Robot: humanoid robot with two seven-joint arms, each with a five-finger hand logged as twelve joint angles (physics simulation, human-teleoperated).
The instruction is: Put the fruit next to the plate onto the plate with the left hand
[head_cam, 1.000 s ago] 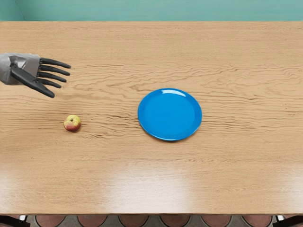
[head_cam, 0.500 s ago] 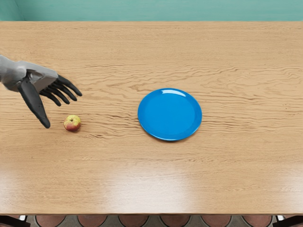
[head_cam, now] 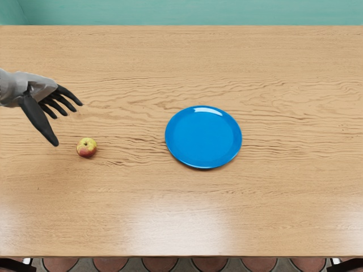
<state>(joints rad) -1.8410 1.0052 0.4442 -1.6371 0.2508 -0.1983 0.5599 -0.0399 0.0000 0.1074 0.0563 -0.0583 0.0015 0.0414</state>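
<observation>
A small red and yellow apple (head_cam: 86, 147) lies on the wooden table (head_cam: 181, 215), well to the left of a round blue plate (head_cam: 203, 136) that holds nothing. My left hand (head_cam: 54, 116) comes in from the left edge, above and to the left of the apple. Its black fingers (head_cam: 67, 102) are spread and its thumb points down toward the table, a short gap away from the apple. It holds nothing. The right arm is out of view.
A teal wall (head_cam: 181, 11) runs behind the table's far edge. The table's front edge lies near the bottom of the picture, with brown floor tiles (head_cam: 170, 265) below it.
The left hand first swung down and right toward the apple with its thumb turning downward, then drew back slightly to the left. The apple and plate have not moved.
</observation>
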